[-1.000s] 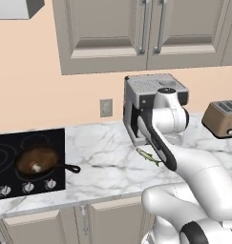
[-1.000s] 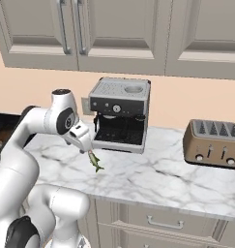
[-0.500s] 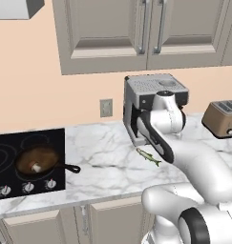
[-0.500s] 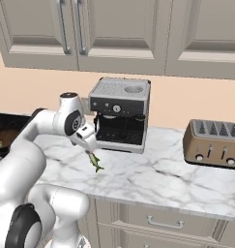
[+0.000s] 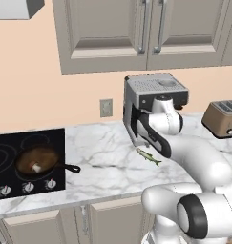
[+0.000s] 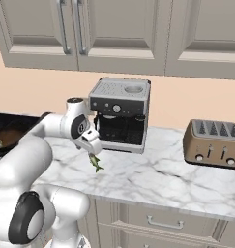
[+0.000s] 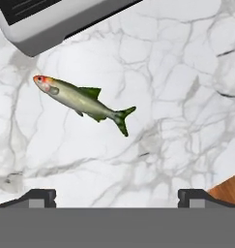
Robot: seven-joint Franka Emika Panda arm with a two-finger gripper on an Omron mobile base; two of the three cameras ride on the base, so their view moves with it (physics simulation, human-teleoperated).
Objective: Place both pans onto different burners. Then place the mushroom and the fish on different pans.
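Hovering over the fish, the gripper stood wide open and empty. The fish lay flat on the counter beside the coffee machine, so a poorly aligned descent could nudge the thin body aside.

Marble counter bears fish, coffee machine, toaster.

Silver coffee machine and bronze toaster on marble counter
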